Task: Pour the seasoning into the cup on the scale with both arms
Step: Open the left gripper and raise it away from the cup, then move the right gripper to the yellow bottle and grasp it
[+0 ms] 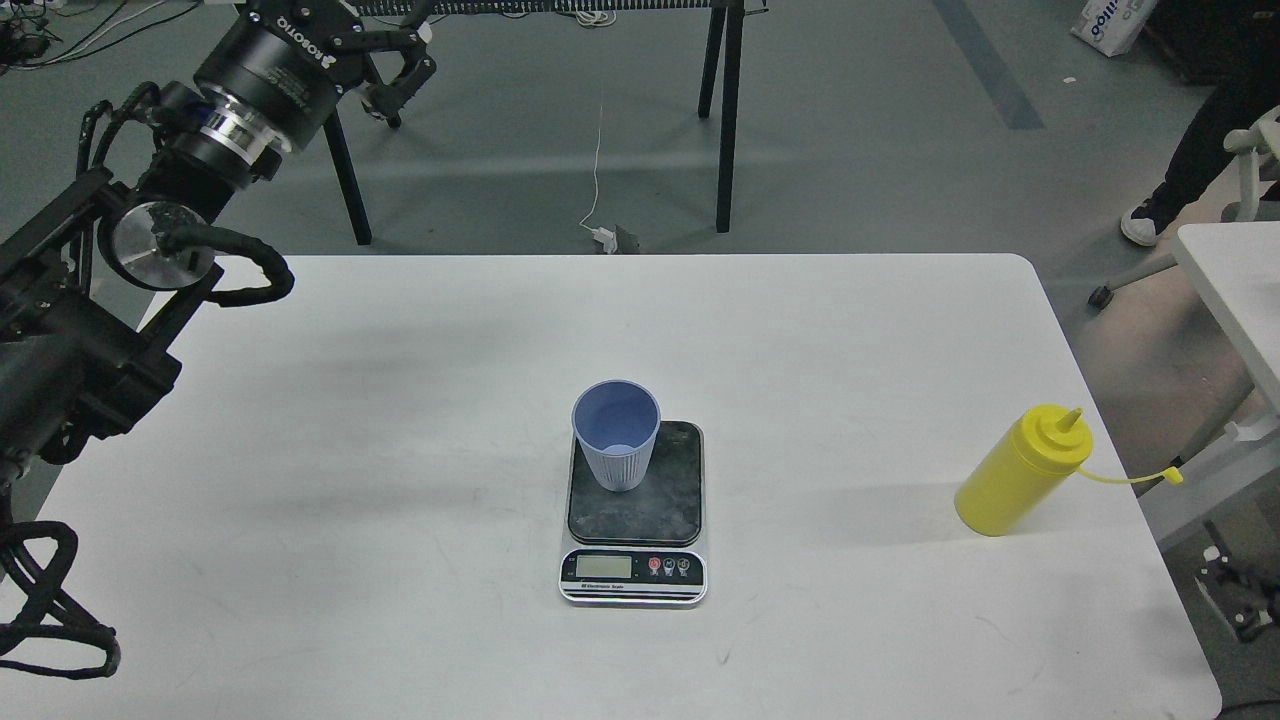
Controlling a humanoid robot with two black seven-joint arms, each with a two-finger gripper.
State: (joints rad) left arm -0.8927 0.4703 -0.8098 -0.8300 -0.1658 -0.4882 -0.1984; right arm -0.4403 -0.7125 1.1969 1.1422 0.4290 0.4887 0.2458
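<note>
The light-blue ribbed cup (616,436) stands upright on the back left part of the scale's dark plate (660,500). The scale's silver front with its LCD (604,567) faces me. The yellow squeeze bottle (1018,472) stands alone near the table's right edge, its tethered cap (1172,475) hanging out past the edge. My left gripper (400,75) is raised far back at the upper left, above the floor beyond the table. It is open and empty, far from the cup. My right gripper is partly in view at the lower right edge.
The white table (400,520) ends well behind the scale's far side and right of the bottle. A black-legged stand (728,120) is behind the table. A second white table (1235,275) and a person's shoe (1140,222) are at the right.
</note>
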